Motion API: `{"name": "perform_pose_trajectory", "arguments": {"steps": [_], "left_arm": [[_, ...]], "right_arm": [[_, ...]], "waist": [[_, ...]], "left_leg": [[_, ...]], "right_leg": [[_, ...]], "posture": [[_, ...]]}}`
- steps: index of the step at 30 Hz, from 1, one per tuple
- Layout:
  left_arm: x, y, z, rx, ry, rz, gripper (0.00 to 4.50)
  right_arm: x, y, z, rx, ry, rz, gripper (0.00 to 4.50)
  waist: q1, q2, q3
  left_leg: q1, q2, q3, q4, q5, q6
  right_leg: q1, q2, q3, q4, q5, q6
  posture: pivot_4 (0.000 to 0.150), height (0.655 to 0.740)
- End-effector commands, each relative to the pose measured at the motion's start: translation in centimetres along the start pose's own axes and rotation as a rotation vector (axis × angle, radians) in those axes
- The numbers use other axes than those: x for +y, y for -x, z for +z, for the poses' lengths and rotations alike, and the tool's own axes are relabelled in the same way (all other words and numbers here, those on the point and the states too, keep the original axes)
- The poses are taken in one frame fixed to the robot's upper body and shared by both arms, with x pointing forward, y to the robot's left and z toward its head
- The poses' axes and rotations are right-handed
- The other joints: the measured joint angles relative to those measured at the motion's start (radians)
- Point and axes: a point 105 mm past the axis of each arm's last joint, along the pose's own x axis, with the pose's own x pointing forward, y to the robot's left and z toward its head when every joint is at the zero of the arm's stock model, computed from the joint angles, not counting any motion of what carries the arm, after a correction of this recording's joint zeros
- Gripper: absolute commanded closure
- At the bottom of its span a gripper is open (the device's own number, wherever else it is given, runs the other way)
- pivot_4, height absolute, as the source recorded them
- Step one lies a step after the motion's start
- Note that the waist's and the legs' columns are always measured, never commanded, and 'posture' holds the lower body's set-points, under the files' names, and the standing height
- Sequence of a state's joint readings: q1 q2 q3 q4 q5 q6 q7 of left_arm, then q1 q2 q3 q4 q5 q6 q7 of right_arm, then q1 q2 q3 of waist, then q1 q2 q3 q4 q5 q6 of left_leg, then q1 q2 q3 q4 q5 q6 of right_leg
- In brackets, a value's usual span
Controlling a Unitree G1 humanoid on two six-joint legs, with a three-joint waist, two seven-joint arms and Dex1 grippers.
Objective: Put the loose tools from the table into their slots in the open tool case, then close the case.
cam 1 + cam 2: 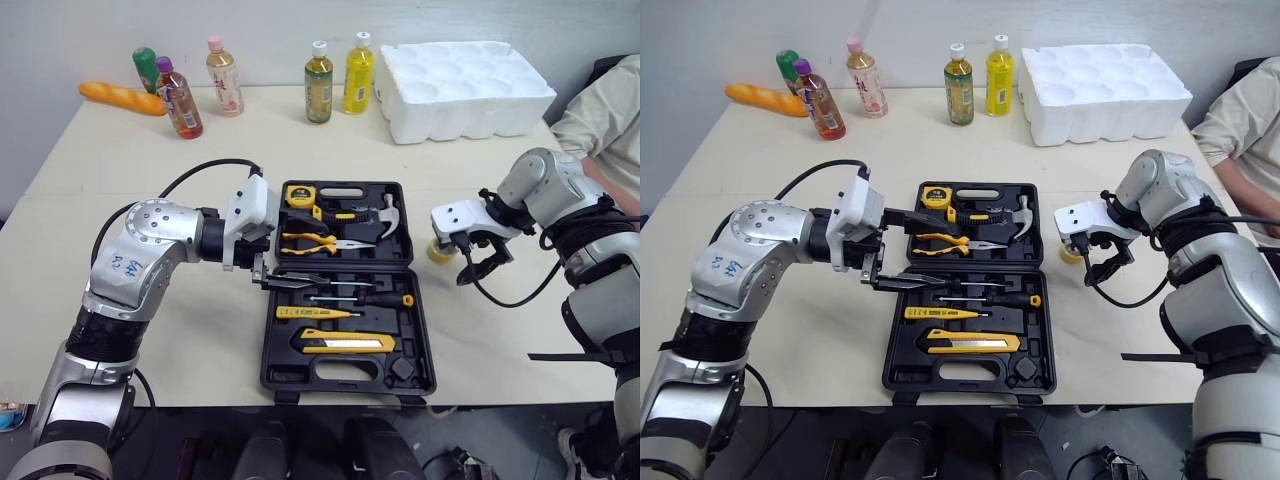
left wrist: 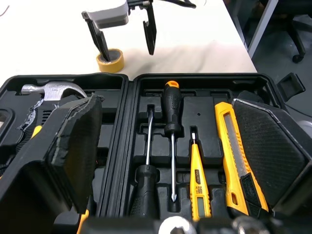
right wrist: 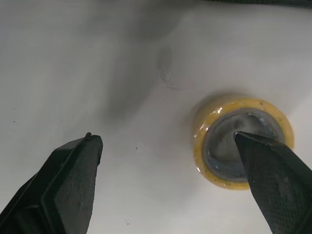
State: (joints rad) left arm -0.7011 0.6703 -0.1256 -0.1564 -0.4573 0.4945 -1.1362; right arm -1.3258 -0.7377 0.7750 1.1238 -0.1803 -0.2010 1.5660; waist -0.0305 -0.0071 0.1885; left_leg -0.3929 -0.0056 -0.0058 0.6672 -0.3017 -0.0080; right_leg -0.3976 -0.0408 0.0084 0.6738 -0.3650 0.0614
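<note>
The black tool case (image 1: 268, 340) lies open at the table's middle, holding a tape measure (image 1: 300, 195), hammer (image 1: 385, 215), pliers (image 1: 320, 242), screwdrivers (image 2: 170, 146), a yellow tester (image 1: 315, 312) and a utility knife (image 1: 350, 345). My left gripper (image 1: 265, 255) hovers open over the case's left edge, near one screwdriver's handle, with nothing between its fingers. A yellow tape roll (image 1: 440, 250) sits loose on the table just right of the case. My right gripper (image 1: 480, 262) is open right above it; one fingertip (image 3: 263, 161) points into the roll's hole, the other stands off to the side.
Several drink bottles (image 1: 318, 85) and a bread loaf (image 1: 122, 97) line the table's far edge. A white foam tray (image 1: 465, 85) sits at the far right. A person's sleeve (image 1: 605, 110) shows beyond the right edge. Bare table lies around the case.
</note>
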Motion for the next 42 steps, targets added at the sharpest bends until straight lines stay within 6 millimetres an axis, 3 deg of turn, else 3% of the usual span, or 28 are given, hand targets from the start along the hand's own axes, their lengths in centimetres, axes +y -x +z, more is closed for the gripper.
{"name": "perform_pose_trajectory", "arguments": {"steps": [1,7,8,11,17,18,24,29,32,35,38,42], "left_arm": [[0.1,0.6,1.4,-0.028,-0.045,0.020,0.03],[0.0,0.4,1.4,-0.029,-0.046,0.017,0.03],[0.0,0.4,1.4,-0.028,-0.046,0.016,0.00],[0.0,0.4,1.4,-0.028,-0.046,0.014,0.00],[-0.1,0.2,1.3,-0.031,-0.049,0.005,0.00],[-0.2,0.1,1.3,-0.034,-0.049,0.000,0.00],[-0.4,0.0,1.5,-0.045,-0.051,-0.011,0.00],[-2.5,-0.3,1.6,-0.076,0.017,-0.101,0.00],[-4.7,-0.3,0.8,-0.043,0.039,-0.191,0.00],[-5.7,-0.6,0.3,-0.031,0.048,-0.218,0.00],[-7.1,-0.8,-0.7,0.014,0.037,-0.282,0.00],[-8.0,-0.9,-1.5,0.042,0.029,-0.337,0.00]], "right_arm": [[0.2,0.6,0.1,-0.009,0.009,0.022,0.00],[-0.1,0.2,-0.2,0.000,0.003,-0.010,0.00],[-0.2,0.1,0.0,-0.011,0.001,-0.018,0.25],[-0.3,0.1,0.2,-0.022,0.007,-0.016,1.20],[-1.1,0.2,0.7,-0.042,0.036,-0.095,4.24],[-1.1,0.3,0.6,-0.039,0.038,-0.093,4.43],[-0.2,0.8,0.6,-0.077,0.084,-0.055,4.43],[0.8,2.3,3.8,-0.267,0.200,-0.111,4.43],[4.4,3.0,5.6,-0.353,0.262,-0.071,4.43],[9.8,3.2,8.0,-0.461,0.277,0.018,4.43],[14.3,1.6,9.1,-0.487,0.261,0.101,4.43],[16.7,-0.3,9.5,-0.478,0.240,0.122,4.43]], "waist": [[-0.001,0.000,0.000],[-0.001,0.000,0.000],[-0.001,0.000,0.000],[-0.001,0.000,0.000],[-0.002,0.000,0.000],[-0.002,0.000,0.000],[0.000,0.000,0.000],[-0.001,0.000,0.000],[0.003,0.000,0.000],[0.009,0.000,0.000],[0.015,0.000,0.000],[0.008,0.000,0.000]], "left_leg": [[0.000,0.000,0.000,0.000,0.000,0.000],[0.000,0.000,0.000,0.000,0.000,0.000],[0.000,0.000,0.000,0.000,0.000,0.000],[0.000,0.000,0.000,0.000,0.000,0.000],[0.000,0.000,0.000,0.000,0.000,0.000],[0.000,0.000,0.000,0.000,0.000,0.000],[0.000,0.000,0.001,0.000,0.000,0.000],[0.000,0.000,0.000,0.000,0.000,0.000],[0.000,0.000,0.000,0.000,0.000,0.000],[0.000,0.000,-0.004,-0.001,0.000,-0.001],[0.000,0.000,-0.005,0.001,-0.001,0.000],[0.004,0.000,-0.004,0.000,-0.002,0.002]], "right_leg": [[0.000,0.000,0.000,0.000,0.000,0.000],[0.000,0.000,0.000,0.000,0.000,0.000],[0.000,0.000,0.000,0.000,0.000,0.000],[0.000,0.000,0.000,0.001,0.000,0.000],[0.000,0.000,0.000,0.001,0.000,0.000],[0.000,0.000,0.000,0.001,0.000,0.000],[0.000,0.000,0.000,0.001,0.000,0.000],[0.000,0.000,0.000,0.001,0.000,0.000],[0.000,0.000,0.000,0.001,0.000,0.000],[0.002,0.000,-0.002,-0.002,0.000,0.000],[0.004,0.000,-0.003,-0.005,0.000,0.000],[0.008,0.000,-0.002,-0.009,0.000,0.000]], "posture": [[0.150,0.7400],[0.150,0.7400],[0.150,0.7400],[0.150,0.7400],[0.150,0.7400],[0.150,0.7400],[0.150,0.7400],[0.150,0.7400],[0.150,0.7400],[0.150,0.7400],[0.150,0.7400],[0.150,0.7400]]}}
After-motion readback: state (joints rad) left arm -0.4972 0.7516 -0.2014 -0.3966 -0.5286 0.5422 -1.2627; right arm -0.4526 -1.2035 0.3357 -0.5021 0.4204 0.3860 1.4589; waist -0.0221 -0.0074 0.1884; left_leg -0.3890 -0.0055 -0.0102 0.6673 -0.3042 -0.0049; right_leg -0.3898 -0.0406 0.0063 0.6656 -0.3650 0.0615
